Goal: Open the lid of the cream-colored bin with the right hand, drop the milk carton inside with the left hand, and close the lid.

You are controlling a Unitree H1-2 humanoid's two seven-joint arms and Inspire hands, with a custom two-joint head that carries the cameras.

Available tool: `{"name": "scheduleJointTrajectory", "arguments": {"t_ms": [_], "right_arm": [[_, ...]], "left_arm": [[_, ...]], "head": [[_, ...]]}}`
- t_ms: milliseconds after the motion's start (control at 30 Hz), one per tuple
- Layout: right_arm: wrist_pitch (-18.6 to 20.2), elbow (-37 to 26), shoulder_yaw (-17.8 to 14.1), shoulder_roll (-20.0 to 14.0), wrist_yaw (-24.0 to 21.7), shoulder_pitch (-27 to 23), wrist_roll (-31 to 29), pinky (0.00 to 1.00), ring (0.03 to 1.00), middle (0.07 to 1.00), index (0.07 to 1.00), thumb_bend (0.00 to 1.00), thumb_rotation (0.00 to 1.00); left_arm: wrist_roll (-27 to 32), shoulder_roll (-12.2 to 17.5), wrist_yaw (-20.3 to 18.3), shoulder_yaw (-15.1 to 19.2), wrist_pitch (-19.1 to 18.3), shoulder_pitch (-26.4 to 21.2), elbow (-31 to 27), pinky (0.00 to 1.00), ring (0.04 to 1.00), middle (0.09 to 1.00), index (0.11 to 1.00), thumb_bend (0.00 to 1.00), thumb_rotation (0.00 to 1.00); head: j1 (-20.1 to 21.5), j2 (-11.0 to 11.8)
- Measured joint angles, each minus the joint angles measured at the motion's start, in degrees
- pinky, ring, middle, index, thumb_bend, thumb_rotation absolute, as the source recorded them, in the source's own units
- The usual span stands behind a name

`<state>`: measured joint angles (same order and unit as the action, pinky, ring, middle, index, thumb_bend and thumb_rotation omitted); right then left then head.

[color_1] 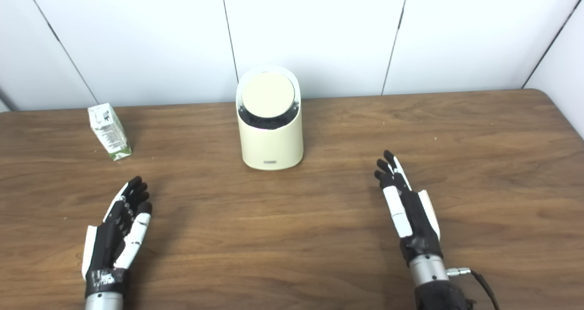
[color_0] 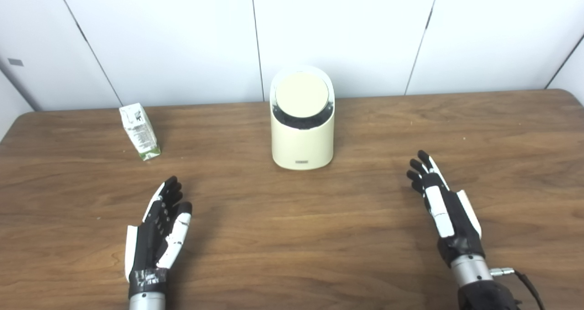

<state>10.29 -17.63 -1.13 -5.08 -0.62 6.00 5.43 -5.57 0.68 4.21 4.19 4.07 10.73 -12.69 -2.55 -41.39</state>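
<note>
A cream-colored bin (color_0: 302,141) stands upright at the back middle of the wooden table, its round lid (color_0: 301,94) shut and tilted toward me. A small white and green milk carton (color_0: 139,131) stands at the back left, well apart from the bin. My left hand (color_0: 159,230) hovers at the front left, open and empty, fingers stretched toward the carton. My right hand (color_0: 445,209) hovers at the front right, open and empty, fingers pointing up the table, to the right of the bin.
The wooden table (color_0: 292,237) spans the whole view, with its back edge against a white panelled wall (color_0: 346,31). A cable (color_0: 524,280) runs off my right wrist.
</note>
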Motion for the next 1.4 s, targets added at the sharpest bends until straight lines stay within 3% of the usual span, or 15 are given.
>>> {"name": "scheduleJointTrajectory", "arguments": {"t_ms": [567, 733, 833, 1067, 1233, 1400], "right_arm": [[0.03, -0.02, -0.04, 0.11, 0.0, 0.02, -0.52, 0.92, 0.91, 0.934, 0.961, 0.58, 0.99], [-0.03, 0.01, -0.11, 0.0, 0.27, -0.28, -0.05, 0.8, 0.876, 0.922, 0.963, 0.61, 0.72], [-0.01, 0.25, 0.02, 0.09, 0.59, -1.34, 0.97, 0.77, 0.861, 0.905, 0.953, 0.67, 0.68], [0.69, 0.41, 2.36, 0.19, 1.61, -10.11, 7.16, 0.78, 0.856, 0.887, 0.931, 0.77, 0.71], [4.29, 0.42, 4.58, 1.55, 2.54, -17.53, 13.05, 0.78, 0.837, 0.869, 0.905, 0.82, 0.53], [5.82, 2.15, 6.2, 2.42, 2.59, -23.74, 16.17, 0.79, 0.853, 0.875, 0.911, 0.82, 0.45]], "left_arm": [[-0.71, -0.03, 0.19, 0.02, 1.19, -0.01, 0.5, 0.85, 0.871, 0.871, 0.917, 0.46, 0.6], [-0.73, -0.04, 0.18, -0.01, 1.35, -0.02, 0.56, 0.86, 0.876, 0.873, 0.921, 0.46, 0.6], [-0.73, -0.06, 0.19, -0.06, 1.55, -0.02, 0.67, 0.85, 0.875, 0.874, 0.92, 0.45, 0.59], [-1.44, -0.23, 0.3, -0.24, 1.8, -0.02, 0.88, 0.86, 0.881, 0.879, 0.923, 0.44, 0.59], [-2.44, -0.41, 0.65, -0.53, 3.61, -0.05, 1.13, 0.83, 0.867, 0.872, 0.91, 0.42, 0.58], [-2.96, -0.56, 1.28, -0.78, 3.94, -0.03, 1.15, 0.83, 0.87, 0.872, 0.909, 0.42, 0.6]], "head": [[0.44, 0.53], [0.53, 1.23], [0.79, 1.93], [0.44, 3.86], [0.09, 4.48], [0.09, 4.39]]}}
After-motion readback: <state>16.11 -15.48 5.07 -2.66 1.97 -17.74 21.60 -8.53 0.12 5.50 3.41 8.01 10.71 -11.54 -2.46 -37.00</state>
